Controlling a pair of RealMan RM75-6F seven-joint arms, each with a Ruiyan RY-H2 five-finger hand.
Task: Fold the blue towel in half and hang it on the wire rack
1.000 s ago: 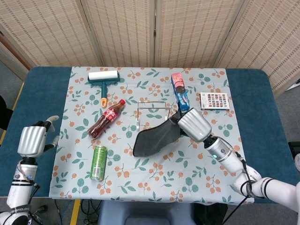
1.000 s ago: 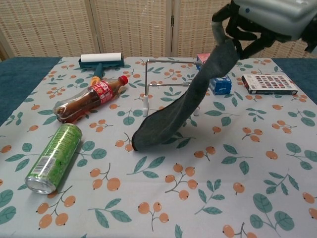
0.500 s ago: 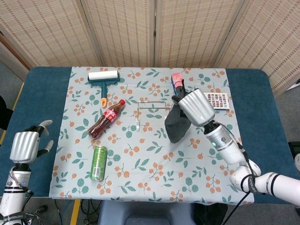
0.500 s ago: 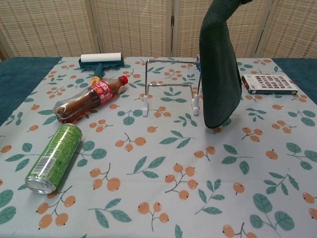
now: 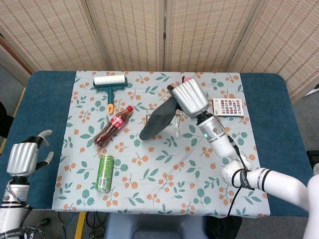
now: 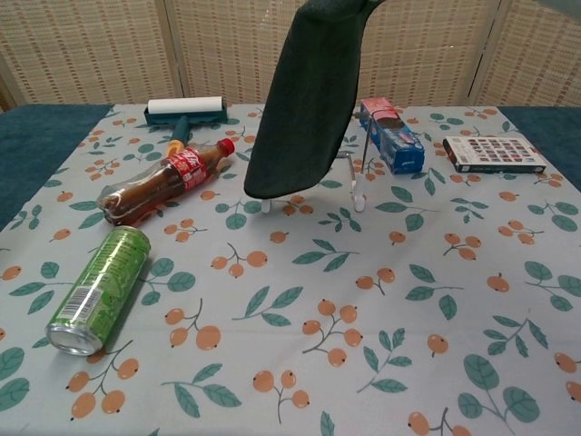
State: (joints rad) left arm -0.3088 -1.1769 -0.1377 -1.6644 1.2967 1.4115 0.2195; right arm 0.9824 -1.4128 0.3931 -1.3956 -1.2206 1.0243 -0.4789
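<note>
The folded dark blue towel (image 5: 157, 117) hangs in the air from my right hand (image 5: 188, 97), which grips its top end. In the chest view the towel (image 6: 304, 100) dangles in front of the wire rack (image 6: 359, 186) and hides most of it; the right hand is out of that frame. In the head view the wire rack (image 5: 176, 128) shows just under and right of the towel's lower end. My left hand (image 5: 24, 157) hovers over the table's left side holding nothing, fingers slightly apart.
A cola bottle (image 5: 112, 126) and a green can (image 5: 104, 172) lie left of the rack. A lint roller (image 5: 109, 84) sits at the back left. A blue snack pack (image 6: 390, 135) and a patterned box (image 5: 228, 107) lie to the right.
My right hand has lifted the towel off the table and swung it back and left, from right of the rack to over it. The left hand drifted slightly outward.
</note>
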